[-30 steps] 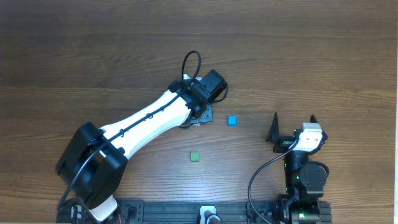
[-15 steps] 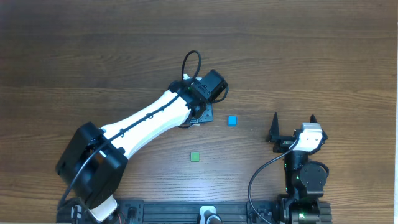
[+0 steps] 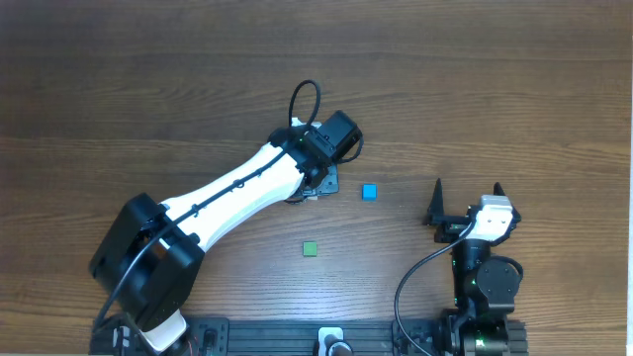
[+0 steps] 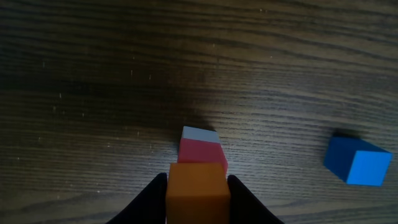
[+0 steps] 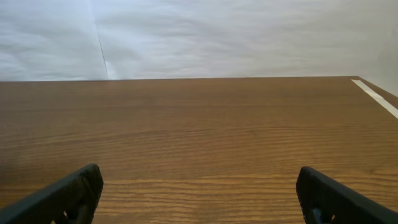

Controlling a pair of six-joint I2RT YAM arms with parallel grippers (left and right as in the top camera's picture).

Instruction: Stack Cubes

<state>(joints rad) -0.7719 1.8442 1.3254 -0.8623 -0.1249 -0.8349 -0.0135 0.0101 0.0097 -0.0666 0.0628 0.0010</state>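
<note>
The left claw (image 4: pixel 198 184) grips an orange cube (image 4: pixel 197 194), held just above the red cube (image 4: pixel 202 151). The blue cube (image 4: pixel 357 162) lies well apart.

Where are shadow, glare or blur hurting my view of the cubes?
Left wrist view: a dark shadow lies on the table around the red cube, which sits on a white cube; the orange cube between the jaws is soft, the blue cube crisp. Top view: even light.
</note>
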